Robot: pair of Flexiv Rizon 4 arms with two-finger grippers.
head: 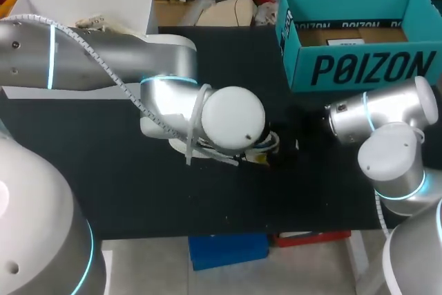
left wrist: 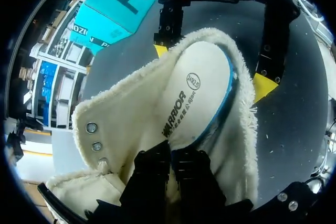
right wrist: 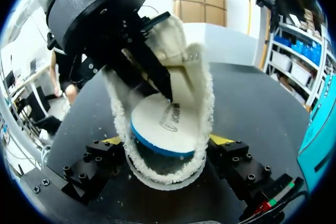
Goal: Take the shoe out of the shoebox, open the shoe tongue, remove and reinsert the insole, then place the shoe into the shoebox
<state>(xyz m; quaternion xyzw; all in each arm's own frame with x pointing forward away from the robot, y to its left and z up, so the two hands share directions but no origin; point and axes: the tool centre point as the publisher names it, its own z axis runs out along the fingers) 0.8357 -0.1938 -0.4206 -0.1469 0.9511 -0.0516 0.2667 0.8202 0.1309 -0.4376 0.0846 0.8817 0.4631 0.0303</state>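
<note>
On the table (head: 103,191), right of its middle and short of the shoebox (head: 359,67) at the far right corner, the shoe (right wrist: 197,85) is clamped at both fleecy sides by your right gripper (right wrist: 167,142). The insole (left wrist: 194,93) sits partly out, its middle pinched tight in your left gripper (left wrist: 170,156). Draw it along the shoe's length, slowly, so the lining doesn't drag the shoe from the clamp. Pull toward the table's near left, where I judge most room lies, keeping off the shoebox wall.

Cream fleece shoe (left wrist: 121,124); off-white insole (left wrist: 194,98), blue rim, dark print. Teal shoebox (head: 359,67), black lettering, black inner band. Black tabletop (head: 138,191).
</note>
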